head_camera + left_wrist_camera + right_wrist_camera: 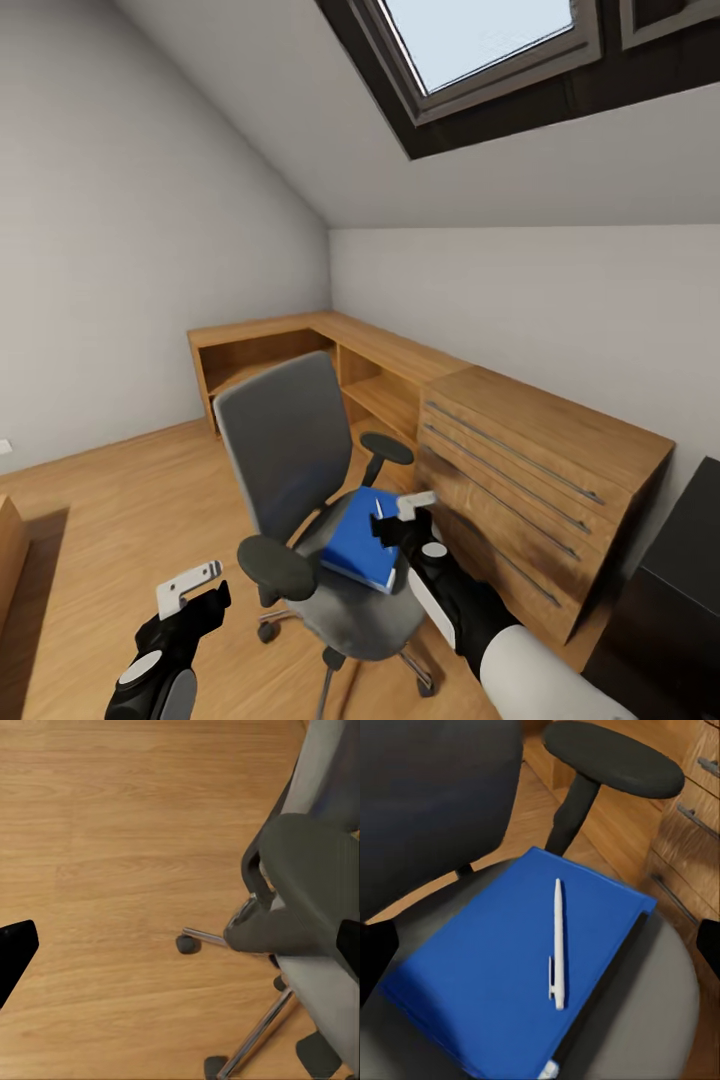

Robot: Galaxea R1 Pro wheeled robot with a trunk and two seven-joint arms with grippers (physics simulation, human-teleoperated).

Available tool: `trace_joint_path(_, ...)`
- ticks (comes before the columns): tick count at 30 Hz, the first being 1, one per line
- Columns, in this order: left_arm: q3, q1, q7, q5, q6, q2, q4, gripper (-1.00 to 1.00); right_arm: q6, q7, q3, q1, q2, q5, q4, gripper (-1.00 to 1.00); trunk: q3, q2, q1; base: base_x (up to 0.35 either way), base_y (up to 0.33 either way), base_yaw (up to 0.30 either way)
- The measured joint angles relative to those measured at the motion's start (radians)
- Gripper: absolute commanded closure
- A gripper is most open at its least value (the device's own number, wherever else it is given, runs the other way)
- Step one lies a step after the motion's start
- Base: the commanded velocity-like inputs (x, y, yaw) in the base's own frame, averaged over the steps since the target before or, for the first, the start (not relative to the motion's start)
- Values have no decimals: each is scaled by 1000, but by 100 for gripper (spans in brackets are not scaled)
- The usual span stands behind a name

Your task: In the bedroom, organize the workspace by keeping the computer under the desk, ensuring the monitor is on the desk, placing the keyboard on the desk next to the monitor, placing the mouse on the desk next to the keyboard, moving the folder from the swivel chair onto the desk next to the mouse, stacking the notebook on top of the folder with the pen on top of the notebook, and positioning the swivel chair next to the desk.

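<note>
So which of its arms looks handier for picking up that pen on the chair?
The right gripper: it hangs directly above the pen on the folder. The left gripper is beside the chair.

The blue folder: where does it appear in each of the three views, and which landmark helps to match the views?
Head view: the folder lies on the swivel chair seat, just under the right gripper.
Left wrist view: the folder cannot be made out; the chair's seat edge and base are there.
Right wrist view: the folder covers the middle, with the pen on it.
Shared landmark: the swivel chair.
</note>
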Motion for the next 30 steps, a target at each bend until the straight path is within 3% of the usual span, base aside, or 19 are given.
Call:
trace_joint_path(4,18,0,-1,0,0,1,0,-100,-1,25,0,0,0,20,19,-100,0,0,0,320,0,0)
trace_joint_path(8,94,0,-3,2,-1,0,0,-100,3,31,-2,-1,2,26,66,-100,0,0,0,323,0,0)
trace_joint_path(15,127,0,-2,5,-11,0,-1,-100,11,23,-3,-2,4,26,83,-100,0,0,0,142,0,0)
trace_joint_path(19,135,0,-1,8,-62,-7,-1,-100,52,14,-4,-5,4,25,88,-100,0,0,1,20,0,0)
trace_joint_path(25,142,0,5,11,-215,-11,-1,-100,165,-2,-4,-7,5,24,80,-100,-12,-28,16,4,0,0)
trace_joint_path(30,169,0,6,22,-223,-6,-1,-100,173,-4,-4,-8,5,25,79,-100,-28,-63,35,0,0,0)
